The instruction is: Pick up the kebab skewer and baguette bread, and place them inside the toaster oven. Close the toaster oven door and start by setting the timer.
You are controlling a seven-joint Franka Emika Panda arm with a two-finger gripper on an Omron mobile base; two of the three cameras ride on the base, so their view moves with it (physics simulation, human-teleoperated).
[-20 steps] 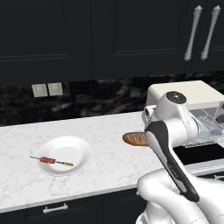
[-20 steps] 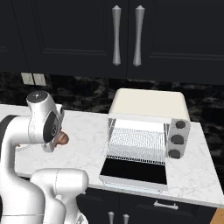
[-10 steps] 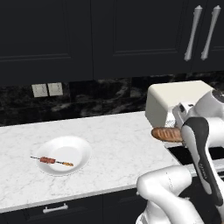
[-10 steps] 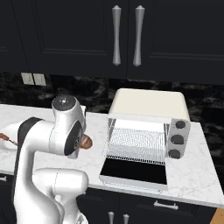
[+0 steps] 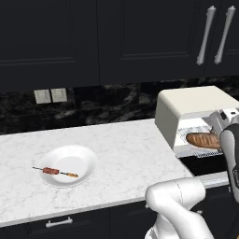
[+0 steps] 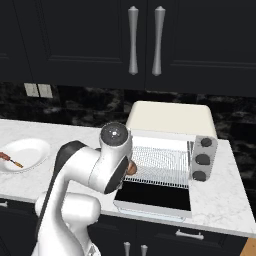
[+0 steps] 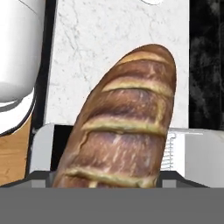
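Kebab skewer point(image 5: 55, 172) lies on the plate point(image 5: 86, 156) at nine o'clock on the counter point(image 5: 126, 154). Toaster oven point(image 5: 196, 100) stands at three o'clock, its door point(image 6: 155, 196) dropped flat in front. Baguette bread point(image 5: 201, 139) hangs at its mouth, above that door.

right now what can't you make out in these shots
- The jaws: in the hand view the bread covers them; in the left base view the arm's own wrist is in the way, so the grip itself stays unseen.
- Bread's near end: only peeks out past the arm in the right base view and cut by the bottom band in the hand view.
- Skewer: too small to count its chunks; cut by the left edge in the right base view.
- Toaster oven knob markings: too small.
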